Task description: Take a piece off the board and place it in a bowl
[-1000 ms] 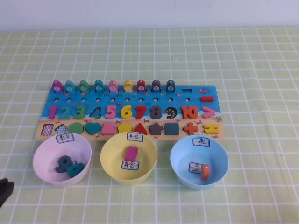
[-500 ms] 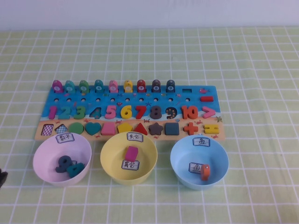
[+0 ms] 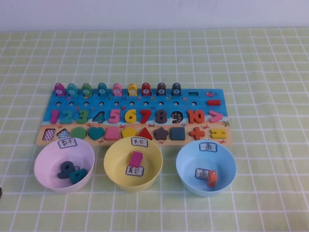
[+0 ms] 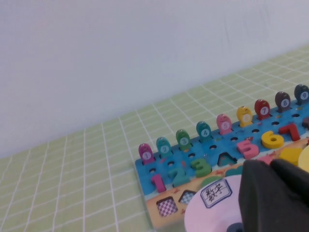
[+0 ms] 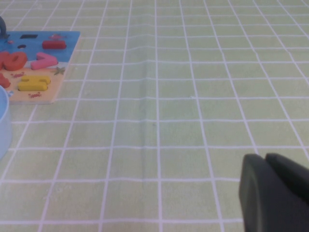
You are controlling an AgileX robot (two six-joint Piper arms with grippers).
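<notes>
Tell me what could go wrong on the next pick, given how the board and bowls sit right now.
The pink bowl, yellow bowl and blue bowl crowd the board's near edge, so an arm reaching over could clip a rim. The shape pieces lie flush in tight rows; a grab may catch a neighbour. The left gripper hangs near the pink bowl; the right gripper hangs over bare cloth beyond the board's right end.

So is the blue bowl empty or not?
Not empty: the blue bowl holds one orange piece. Both grippers sit off the board, left, right.
</notes>
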